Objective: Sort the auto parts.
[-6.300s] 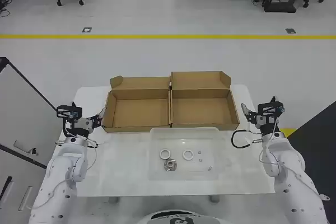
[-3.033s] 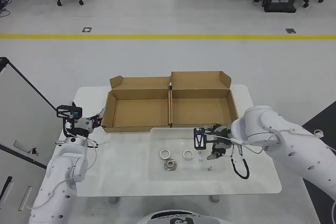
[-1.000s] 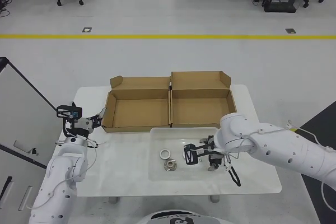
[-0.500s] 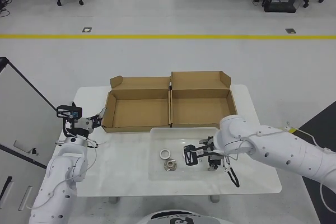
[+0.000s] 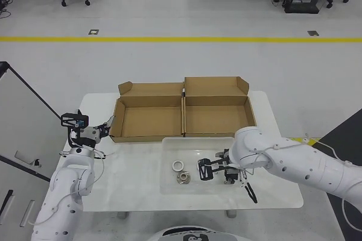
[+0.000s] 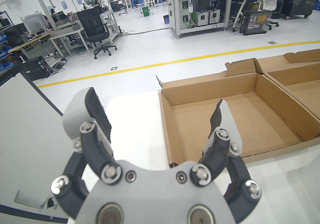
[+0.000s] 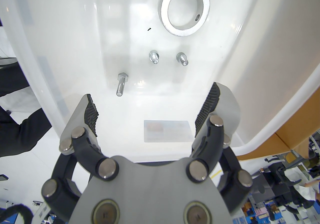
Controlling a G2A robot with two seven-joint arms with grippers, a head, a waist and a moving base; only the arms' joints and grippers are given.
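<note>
My right jaws are spread wide, low over the white tray [image 7: 270, 79]. The long bolt [image 7: 122, 84] lies just ahead, its tip pointing back at me. My left jaws, also spread, hang far off by the cardboard box [image 6: 225, 120].

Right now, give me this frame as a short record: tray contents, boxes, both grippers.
tray contents: metal ring, long bolt, two short bolts, second ring, gear-like part
boxes: left box, right box, open, side by side behind tray
left gripper: open, holding nothing, near left box
right gripper: open, holding nothing, above tray, bolts just ahead
</note>
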